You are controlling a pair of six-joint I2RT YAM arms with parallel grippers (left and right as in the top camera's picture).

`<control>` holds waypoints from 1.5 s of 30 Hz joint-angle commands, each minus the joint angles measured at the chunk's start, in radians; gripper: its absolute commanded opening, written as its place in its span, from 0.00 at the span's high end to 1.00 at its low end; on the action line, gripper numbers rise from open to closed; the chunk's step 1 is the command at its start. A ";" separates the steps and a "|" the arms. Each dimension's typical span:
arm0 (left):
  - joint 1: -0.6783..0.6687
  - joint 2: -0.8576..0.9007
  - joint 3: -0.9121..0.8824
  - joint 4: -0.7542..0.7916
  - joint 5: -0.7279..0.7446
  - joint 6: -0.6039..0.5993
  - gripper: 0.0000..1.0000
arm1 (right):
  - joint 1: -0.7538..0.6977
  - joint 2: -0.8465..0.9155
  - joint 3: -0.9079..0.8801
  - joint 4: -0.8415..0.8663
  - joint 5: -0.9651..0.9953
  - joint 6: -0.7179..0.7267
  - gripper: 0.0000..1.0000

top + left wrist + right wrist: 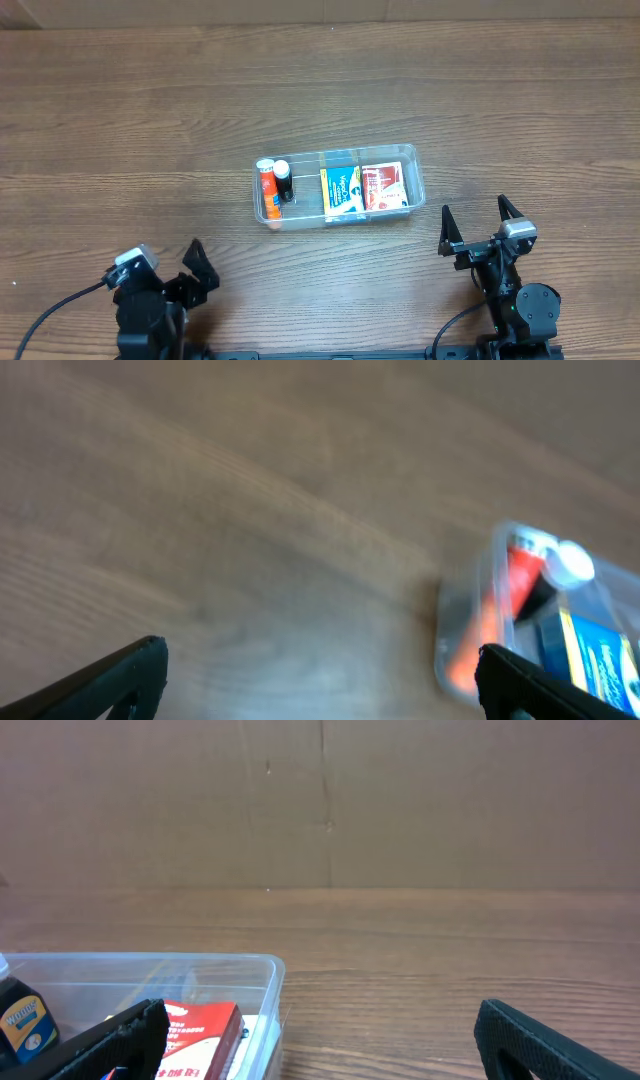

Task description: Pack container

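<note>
- Wood-grain surface (120,120) fills the scene, and everything on it sits in the middle.
- Nearest the robot, the left hand (200,268) is raised with its fingers spread wide and nothing between them. It is angled toward the tub's left end.
- The right hand (477,215) is equally wide and empty, just short of the tub's right corner. Both are clear of the load, most likely so as not to knock it.
- Beyond them sits the container (303,195), centred between the two hands and a little farther out, open side up.
- Its long axis runs left to right, with the right end turned slightly away from the robot.
- At the left end an orange tube (266,188) and a black bottle (283,182) lie flat side by side, white caps pointing away.
- At the right end a blue and yellow box (341,190) and a red box (385,187) lie face up, side by side.
- Laid flat like this, everything sits below the shallow rim, and bare floor remains between the pairs.
- Nothing loose shows outside the tub, so packing looks nearly done.
- Farthest off, a brown backdrop (320,800) rises behind the surface.
</note>
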 commanded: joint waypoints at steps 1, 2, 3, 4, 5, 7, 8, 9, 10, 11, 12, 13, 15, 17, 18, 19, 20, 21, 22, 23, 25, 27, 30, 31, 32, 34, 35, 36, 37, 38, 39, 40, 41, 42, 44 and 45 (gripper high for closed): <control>0.010 -0.077 -0.124 0.179 -0.024 0.143 0.00 | 0.006 -0.006 -0.010 0.005 -0.006 -0.004 0.00; 0.010 -0.083 -0.165 0.269 -0.024 0.178 0.00 | 0.006 -0.006 -0.010 0.005 -0.006 -0.004 0.00; 0.010 -0.081 -0.195 0.344 -0.023 0.213 0.00 | 0.006 -0.006 -0.010 0.005 -0.006 -0.004 0.00; 0.010 -0.081 -0.218 0.402 -0.020 0.238 0.00 | 0.006 -0.006 -0.010 0.005 -0.006 -0.004 0.00; 0.010 -0.082 -0.251 0.488 -0.007 0.281 0.00 | 0.006 -0.006 -0.010 0.005 -0.006 -0.004 0.00; 0.010 -0.082 -0.315 0.654 0.023 0.365 0.00 | 0.006 -0.006 -0.010 0.005 -0.006 -0.004 0.00; 0.010 -0.082 -0.348 0.733 0.034 0.400 0.00 | 0.006 -0.006 -0.010 0.005 -0.006 -0.004 0.00; 0.010 -0.082 -0.389 0.819 0.049 0.426 0.00 | 0.006 -0.006 -0.010 0.005 -0.006 -0.004 0.00; 0.010 -0.082 -0.415 0.856 0.056 0.433 0.00 | 0.006 -0.006 -0.010 0.005 -0.006 -0.004 0.00; 0.011 -0.082 -0.409 0.838 0.055 0.438 0.00 | 0.006 -0.006 -0.010 0.005 -0.006 -0.004 0.00; 0.010 -0.082 -0.410 0.827 0.055 0.441 0.00 | 0.006 -0.006 -0.010 0.005 -0.006 -0.004 0.00; 0.010 -0.082 -0.410 0.819 0.054 0.440 0.00 | 0.006 -0.006 -0.010 0.005 -0.006 -0.004 0.00; 0.010 -0.082 -0.410 0.765 0.055 0.438 0.00 | 0.006 -0.006 -0.010 0.005 -0.006 -0.004 0.00; 0.010 -0.079 -0.410 0.752 0.055 0.438 0.00 | 0.006 -0.006 -0.010 0.005 -0.006 -0.004 0.00; 0.010 -0.079 -0.410 0.750 0.055 0.438 0.00 | 0.006 -0.006 -0.010 0.005 -0.006 -0.004 0.00; 0.010 -0.078 -0.410 0.751 0.055 0.438 0.00 | 0.006 -0.006 -0.010 0.005 -0.006 -0.004 0.00; 0.010 -0.078 -0.410 0.750 0.055 0.438 0.00 | 0.006 -0.006 -0.010 0.005 -0.006 -0.004 0.00; 0.010 -0.077 -0.410 0.751 0.055 0.438 0.00 | 0.006 -0.006 -0.010 0.005 -0.006 -0.004 0.00; 0.010 -0.077 -0.410 0.751 0.055 0.438 0.00 | 0.006 -0.006 -0.010 0.005 -0.006 -0.004 0.00; 0.010 -0.077 -0.410 0.751 0.055 0.438 0.00 | 0.006 -0.006 -0.010 0.005 -0.006 -0.004 0.00; 0.010 -0.077 -0.410 0.751 0.055 0.438 0.00 | 0.006 -0.006 -0.010 0.005 -0.006 -0.004 0.00; 0.010 -0.077 -0.410 0.751 0.055 0.438 0.00 | 0.006 -0.006 -0.010 0.005 -0.006 -0.004 0.00; 0.010 -0.077 -0.410 0.751 0.055 0.438 0.00 | 0.006 -0.006 -0.010 0.005 -0.006 -0.004 0.00; 0.010 -0.077 -0.410 0.751 0.055 0.438 0.00 | 0.006 -0.006 -0.010 0.005 -0.006 -0.004 0.00; 0.010 -0.077 -0.410 0.751 0.055 0.438 0.00 | 0.006 -0.006 -0.010 0.005 -0.006 -0.004 0.00; 0.010 -0.077 -0.410 0.751 0.055 0.438 0.00 | 0.006 -0.006 -0.010 0.005 -0.006 -0.004 0.00; 0.010 -0.077 -0.410 0.751 0.055 0.438 0.00 | 0.006 -0.006 -0.010 0.005 -0.006 -0.004 0.00; 0.010 -0.077 -0.410 0.751 0.055 0.438 0.00 | 0.006 -0.006 -0.010 0.005 -0.006 -0.004 0.00; 0.010 -0.077 -0.410 0.751 0.055 0.438 0.00 | 0.006 -0.006 -0.010 0.005 -0.006 -0.004 0.00; 0.010 -0.077 -0.410 0.751 0.055 0.438 0.00 | 0.006 -0.006 -0.010 0.005 -0.006 -0.004 0.00; 0.010 -0.077 -0.410 0.751 0.055 0.438 0.00 | 0.006 -0.006 -0.010 0.005 -0.006 -0.004 0.00; 0.010 -0.077 -0.410 0.751 0.055 0.438 0.00 | 0.006 -0.006 -0.010 0.005 -0.006 -0.004 0.00; 0.010 -0.077 -0.410 0.751 0.055 0.438 0.00 | 0.006 -0.006 -0.010 0.005 -0.006 -0.004 0.00; 0.010 -0.077 -0.410 0.751 0.055 0.438 0.00 | 0.006 -0.006 -0.010 0.005 -0.006 -0.004 0.00; 0.010 -0.077 -0.410 0.751 0.055 0.438 0.00 | 0.006 -0.006 -0.010 0.005 -0.006 -0.004 0.00; 0.010 -0.077 -0.410 0.751 0.055 0.438 0.00 | 0.006 -0.006 -0.010 0.005 -0.006 -0.004 0.00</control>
